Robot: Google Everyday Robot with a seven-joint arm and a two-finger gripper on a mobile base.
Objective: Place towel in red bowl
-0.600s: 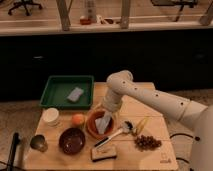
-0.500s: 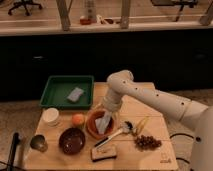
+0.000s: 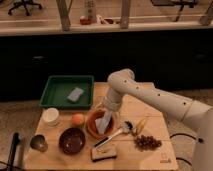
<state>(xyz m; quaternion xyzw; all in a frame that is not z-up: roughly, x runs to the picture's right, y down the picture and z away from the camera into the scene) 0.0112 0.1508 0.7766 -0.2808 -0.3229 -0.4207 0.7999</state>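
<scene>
The towel (image 3: 104,123) lies in the red bowl (image 3: 89,125), pincer (image 3: 107,113) right above it. I cannot tell if the pincer grips it or not. Almost done.

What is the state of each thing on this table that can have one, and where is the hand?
hand: just above the red bowl, at the towel's upper end
towel: inside the red bowl, slanted
red bowl: upright, holding the towel
dark bowl: upright, looks empty
green tray: holding one sponge
metal cup: upright
</scene>
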